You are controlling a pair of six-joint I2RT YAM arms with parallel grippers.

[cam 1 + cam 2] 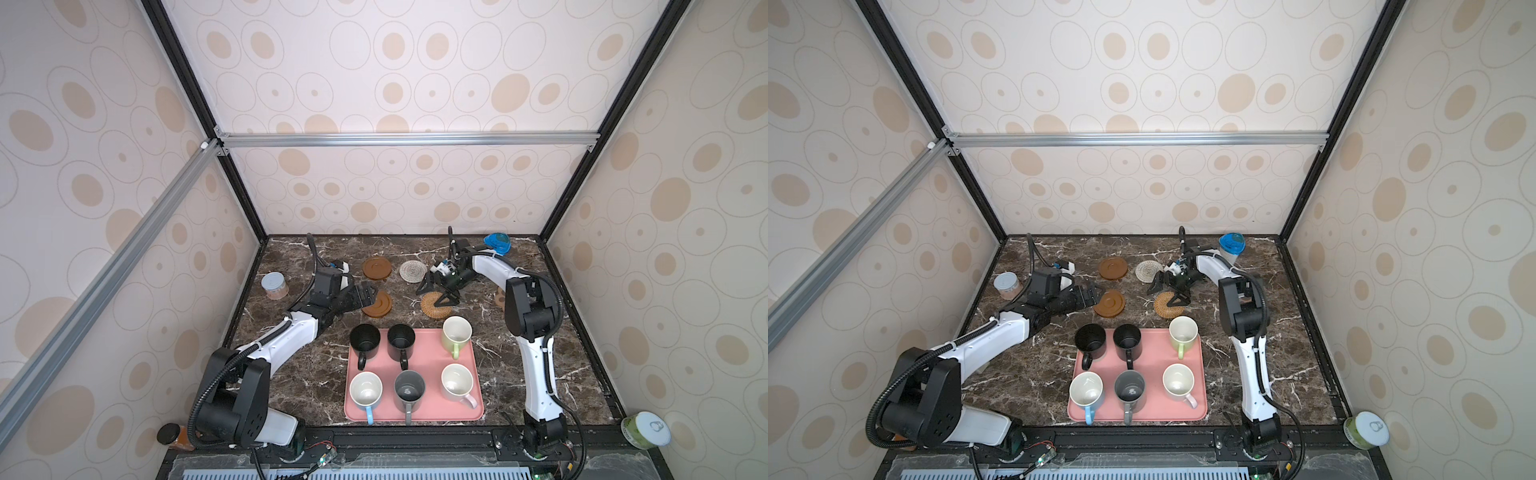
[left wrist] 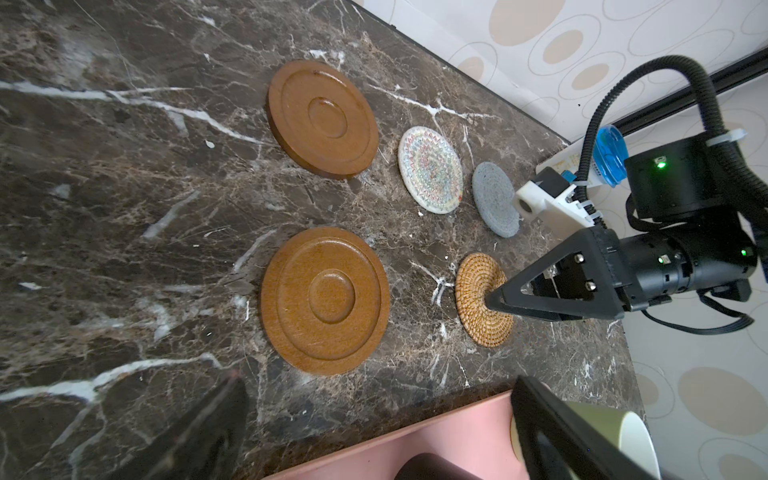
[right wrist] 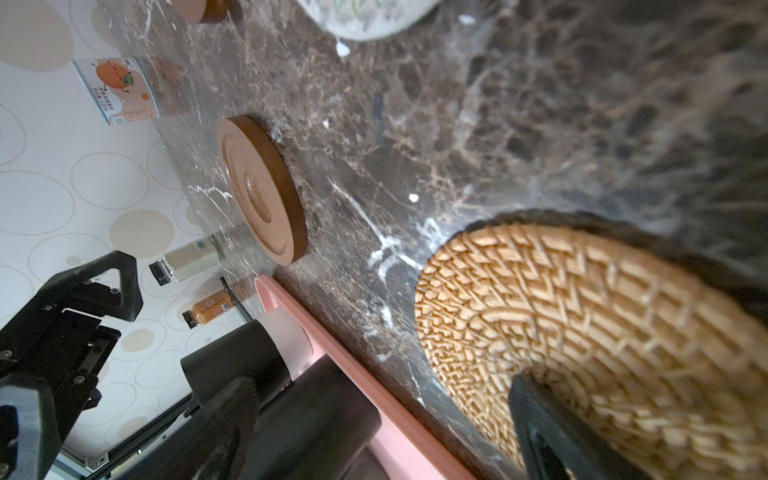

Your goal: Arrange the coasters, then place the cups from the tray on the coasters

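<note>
Arranging round coasters beyond the pink rectangular tray holding six handled mugs; my left gripper, right gripper gape empty.

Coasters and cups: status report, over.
Left hand open at brown disc coaster; right hand open over rattan coaster. All six cups on tray. Nothing in the way.

The cups are standing in two rows of three on the tray, which is sitting at the front middle of the counter. The coasters are lying behind the tray, in two rows.
</note>
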